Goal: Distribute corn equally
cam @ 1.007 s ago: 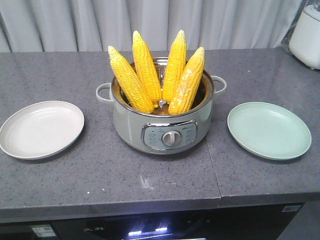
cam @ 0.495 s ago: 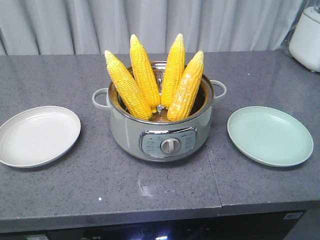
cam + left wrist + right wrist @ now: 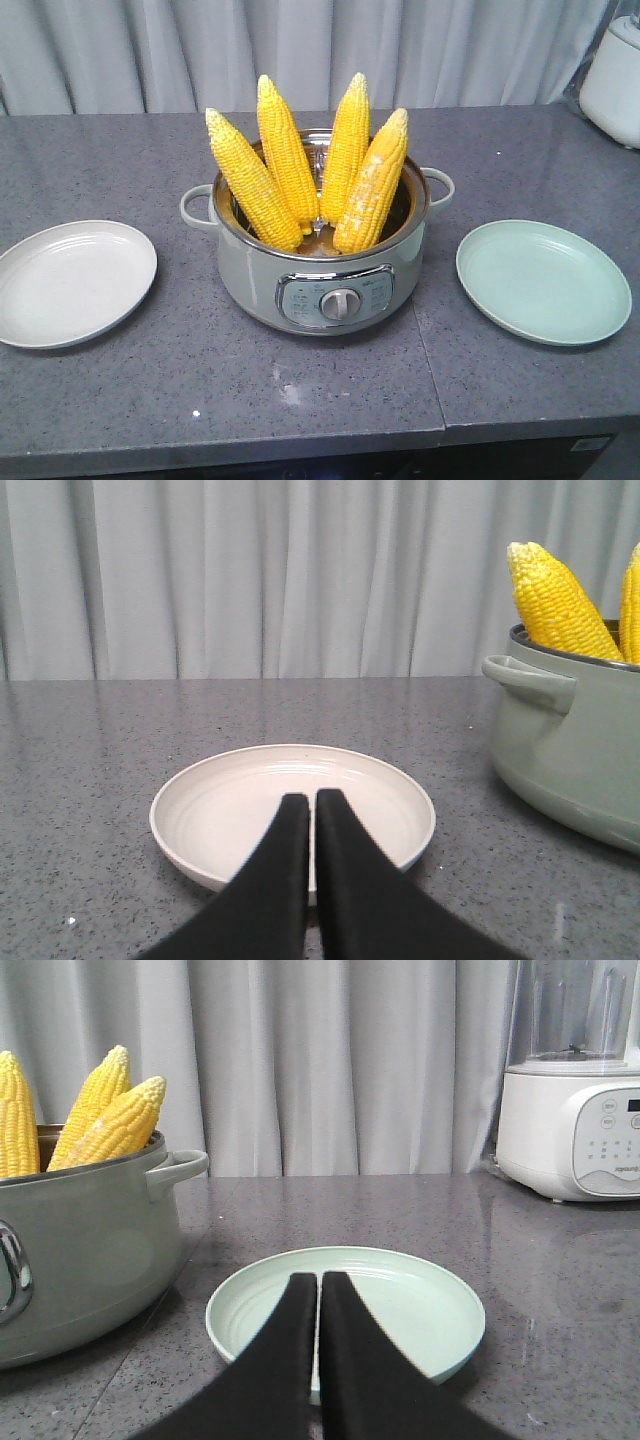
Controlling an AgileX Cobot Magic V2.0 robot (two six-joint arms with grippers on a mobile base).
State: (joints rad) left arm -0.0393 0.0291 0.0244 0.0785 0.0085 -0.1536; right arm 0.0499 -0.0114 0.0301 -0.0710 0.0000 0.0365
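1. Four cobs of corn (image 3: 285, 150) are standing upright in the pot (image 3: 250, 290) — none plated yet.
2. The left gripper (image 3: 311, 802) is pointing at the white plate (image 3: 210, 810), the right gripper (image 3: 319, 1282) at the green plate (image 3: 420, 1310) (both pressed together, empty).
3. Likely next: opening one gripper and reaching for a cob.

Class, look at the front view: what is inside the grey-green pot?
Four corn cobs stand tips-up inside the pot. The front wall hides the bottom beneath them.
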